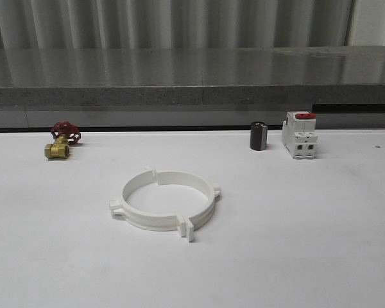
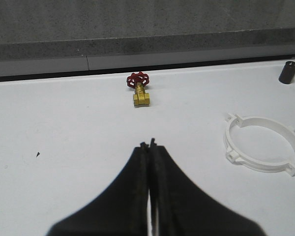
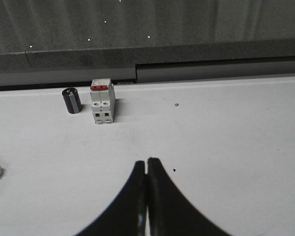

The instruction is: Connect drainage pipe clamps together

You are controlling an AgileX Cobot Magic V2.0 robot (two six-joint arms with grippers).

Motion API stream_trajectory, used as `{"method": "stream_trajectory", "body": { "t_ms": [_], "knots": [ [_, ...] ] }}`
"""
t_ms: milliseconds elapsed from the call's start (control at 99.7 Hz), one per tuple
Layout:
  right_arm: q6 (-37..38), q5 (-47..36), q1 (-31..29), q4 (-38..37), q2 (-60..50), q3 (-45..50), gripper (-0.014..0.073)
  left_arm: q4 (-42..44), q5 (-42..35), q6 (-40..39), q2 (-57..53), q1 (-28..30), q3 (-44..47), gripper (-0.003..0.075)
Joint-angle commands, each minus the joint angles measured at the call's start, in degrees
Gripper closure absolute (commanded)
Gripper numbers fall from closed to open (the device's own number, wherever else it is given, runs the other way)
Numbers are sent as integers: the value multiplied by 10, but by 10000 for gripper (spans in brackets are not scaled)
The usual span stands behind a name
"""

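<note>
Drainage pipe clamps lie ringed mid-table, valve well apart.

The left gripper hangs above the table with its two black fingers pressed flat together, nothing between them. The right gripper sits the same way, fingers closed tip to tip and empty, also held off the surface

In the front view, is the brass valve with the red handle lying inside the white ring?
No. The valve lies at the far left of the table, well apart from the drainage pipe clamps, whose ring encloses bare table.
</note>
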Motion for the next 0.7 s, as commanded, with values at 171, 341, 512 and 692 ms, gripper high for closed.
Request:
{"method": "stream_trajectory", "body": {
  "t_ms": [171,341,512,692],
  "knots": [
    [-13,-167,-40,-9,-113,105,661,-9,-39,-1,5,0,-14,740],
    [-29,-175,-56,-2,-174,150,661,-9,-39,-1,5,0,-14,740],
    [-33,-177,-54,-2,-173,150,661,-9,-41,-1,7,0,-14,740],
    [-33,-176,-53,-2,-173,150,661,-9,-41,-1,8,0,-14,740]
  ]
}}
